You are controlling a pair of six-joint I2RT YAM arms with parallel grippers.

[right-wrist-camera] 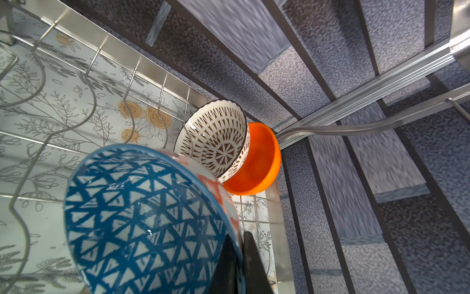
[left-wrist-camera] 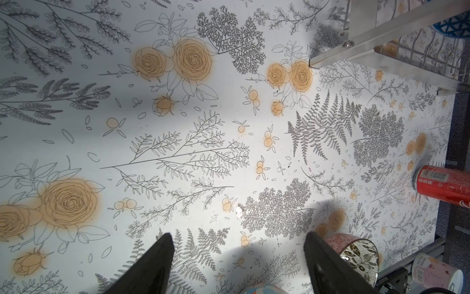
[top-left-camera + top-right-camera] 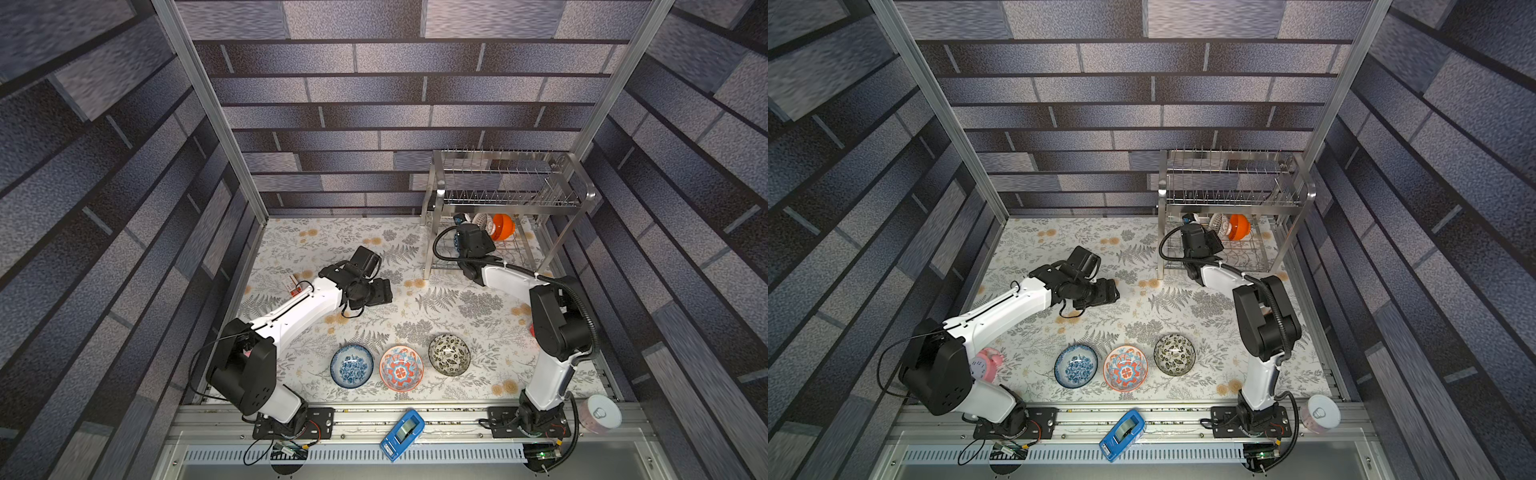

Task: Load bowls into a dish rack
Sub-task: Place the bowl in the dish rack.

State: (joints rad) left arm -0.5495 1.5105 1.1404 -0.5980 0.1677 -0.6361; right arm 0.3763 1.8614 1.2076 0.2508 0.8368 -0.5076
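The steel dish rack [image 3: 511, 203] [image 3: 1233, 202] stands at the back right. On its lower tier an orange bowl [image 3: 503, 227] [image 1: 256, 165] and a white lattice bowl [image 3: 482, 222] [image 1: 218, 137] stand on edge. My right gripper [image 1: 240, 244] reaches into that tier and is shut on the rim of the blue triangle-patterned bowl [image 1: 142, 216], held tilted over the wavy wires. The blue-white floral bowl [image 3: 351, 365], the red-and-blue medallion bowl [image 3: 401, 368] and the black-and-white floral bowl [image 3: 449, 354] sit in a row near the front. My left gripper [image 2: 237, 236] [image 3: 382, 291] hangs open over the bare tablecloth.
A red can [image 2: 442, 183] lies by the right edge. A pink alarm clock [image 3: 986, 365] sits behind the left arm. A blue tape dispenser [image 3: 402, 434] and a white canister [image 3: 602, 413] rest on the front rail. A small red box [image 3: 294, 286] lies far left.
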